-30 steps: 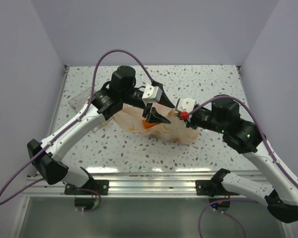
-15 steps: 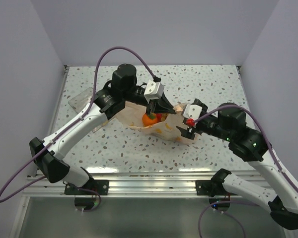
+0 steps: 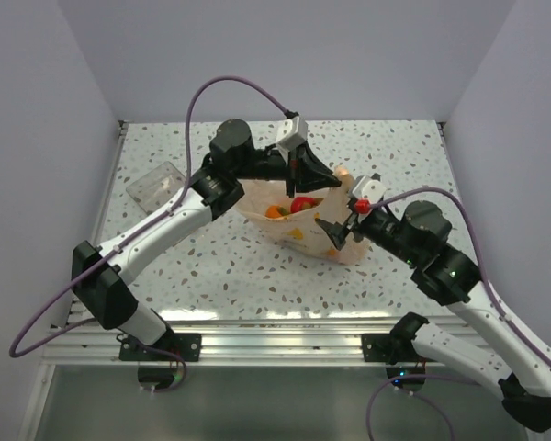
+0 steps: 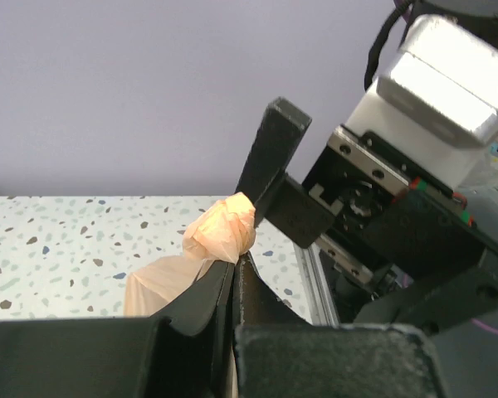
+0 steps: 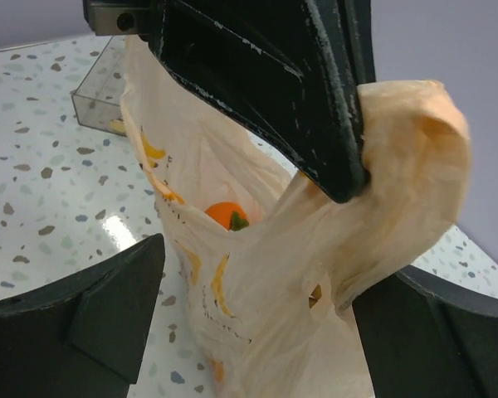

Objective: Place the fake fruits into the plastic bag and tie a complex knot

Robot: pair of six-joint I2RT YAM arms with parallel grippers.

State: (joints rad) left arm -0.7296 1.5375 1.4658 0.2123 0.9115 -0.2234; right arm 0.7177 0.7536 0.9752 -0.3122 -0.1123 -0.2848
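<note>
Bright, even overhead light; glare on table [image 3: 257,308] front; wrist-view foregrounds soft.

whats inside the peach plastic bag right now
The translucent peach plastic bag shows a round orange fake fruit with a green tip and a red fake fruit. Any fruits lower down are hidden by its crinkled wall.

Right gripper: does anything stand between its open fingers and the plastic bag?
Nothing visible does. The plastic bag hangs directly before the open right gripper; only the left gripper, shut on the bag's bunched top, sits above.
</note>
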